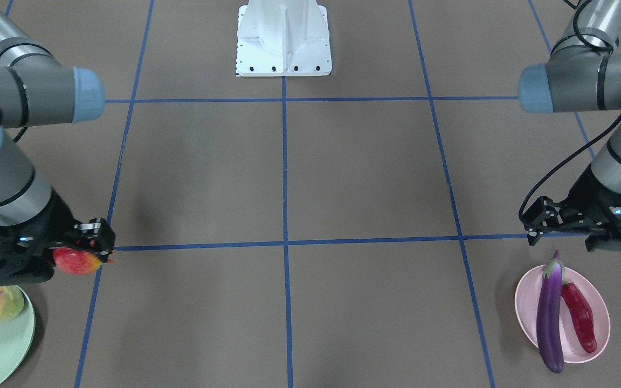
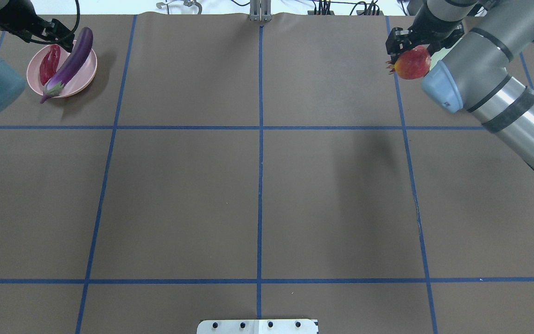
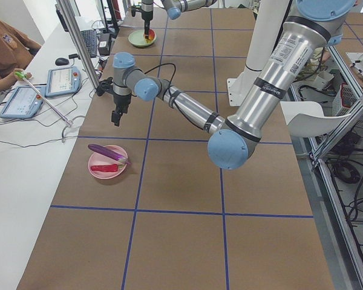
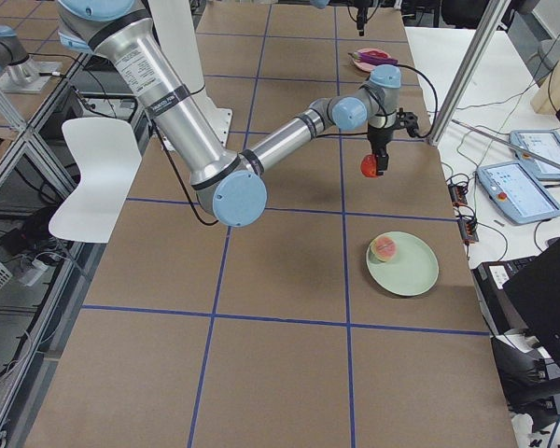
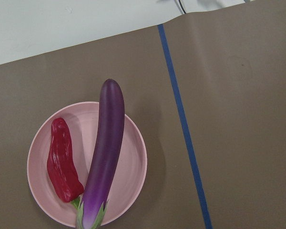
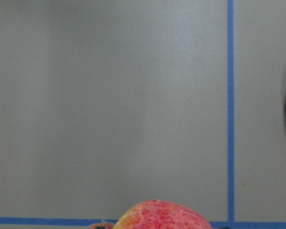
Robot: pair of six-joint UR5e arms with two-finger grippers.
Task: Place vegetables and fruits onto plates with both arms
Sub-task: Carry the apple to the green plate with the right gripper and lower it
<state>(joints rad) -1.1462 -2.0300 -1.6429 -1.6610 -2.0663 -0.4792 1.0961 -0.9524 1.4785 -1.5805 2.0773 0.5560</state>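
Bright, even light falls from above on the brown desk (image 2: 257,195), leaving only soft, faint shadows: a pale smudge right of centre in the overhead view and a dim fringe beside the pink plate (image 5: 133,157). A thin sheen runs along the eggplant (image 5: 107,143), which is sharp in the left wrist view. The right wrist view is washed out and blurred. The red fruit (image 6: 162,215) at its bottom edge is out of focus, and a dark smear clouds its right edge.
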